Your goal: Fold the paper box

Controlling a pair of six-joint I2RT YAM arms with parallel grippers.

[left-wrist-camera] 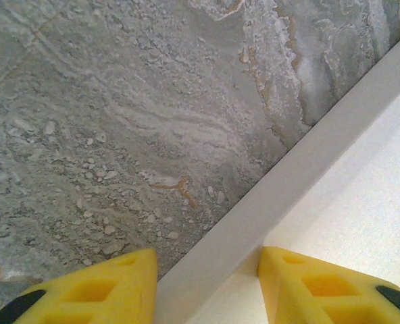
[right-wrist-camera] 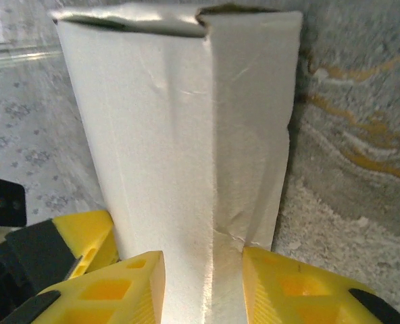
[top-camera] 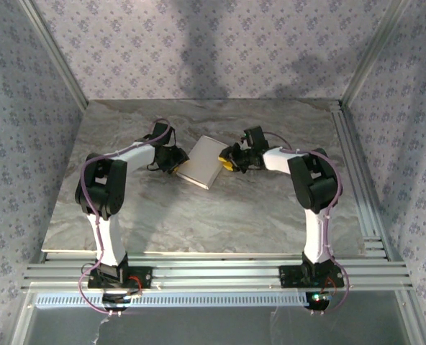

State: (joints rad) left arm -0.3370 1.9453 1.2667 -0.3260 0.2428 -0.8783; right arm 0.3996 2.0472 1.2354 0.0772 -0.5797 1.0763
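You face a grey marbled tabletop (top-camera: 198, 215), walled by floral lilac wallpaper (top-camera: 198, 43). At its centre lies the flat white cardboard paper box (top-camera: 202, 164). Left of it, the left gripper (left-wrist-camera: 207, 283) straddles its edge, fingers apart. Right of it, the right gripper (right-wrist-camera: 203, 287) brackets its long side, yellow fingers apart.

The left gripper (left-wrist-camera: 207, 287) straddles the paper box (left-wrist-camera: 335, 202) edge on the marble table (left-wrist-camera: 119, 121).

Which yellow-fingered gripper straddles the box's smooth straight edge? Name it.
The left gripper, across the straight side edge of the white cardboard box; the right gripper instead faces its creased, dented long side.
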